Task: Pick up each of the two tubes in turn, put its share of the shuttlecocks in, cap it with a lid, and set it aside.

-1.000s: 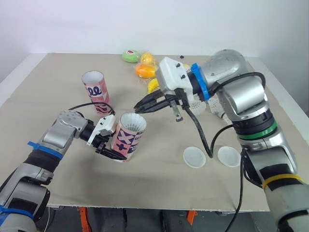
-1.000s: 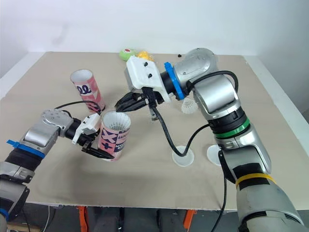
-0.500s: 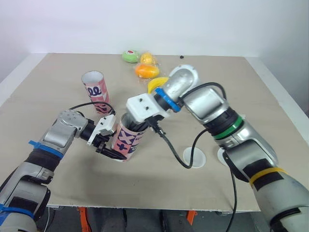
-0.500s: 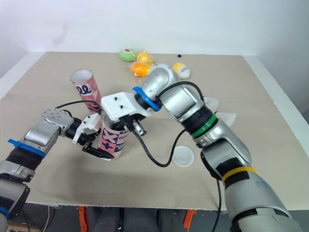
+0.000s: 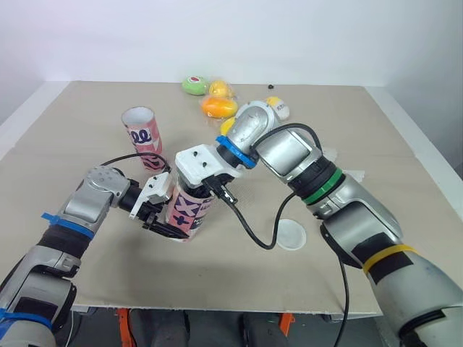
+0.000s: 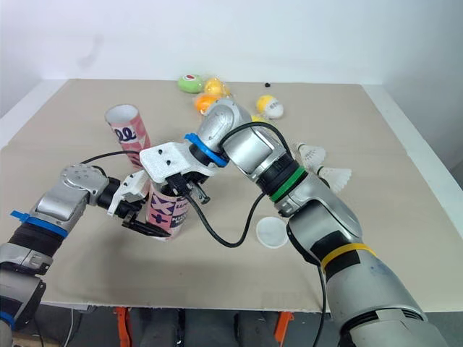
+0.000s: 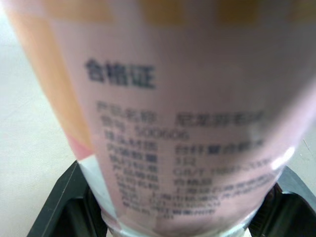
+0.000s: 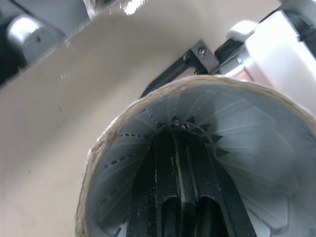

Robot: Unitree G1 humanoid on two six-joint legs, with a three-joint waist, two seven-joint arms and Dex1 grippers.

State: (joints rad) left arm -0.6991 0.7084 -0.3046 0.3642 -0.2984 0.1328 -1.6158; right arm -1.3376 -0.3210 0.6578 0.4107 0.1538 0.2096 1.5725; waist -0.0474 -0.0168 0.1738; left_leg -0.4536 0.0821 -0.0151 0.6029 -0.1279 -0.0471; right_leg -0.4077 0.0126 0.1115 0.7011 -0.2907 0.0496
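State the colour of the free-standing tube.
The free-standing tube is pink with dark blue loops; left eye view.

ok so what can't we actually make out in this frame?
- Shuttlecock count in the pink tube: in the head views the right pincer and its housing cover the mouth. In the right wrist view the top shuttlecock hides anything beneath it.
- Label print on that tube: blurred in the left wrist view.
- Contents of the other tube: in the head views its own wall hides the inside.
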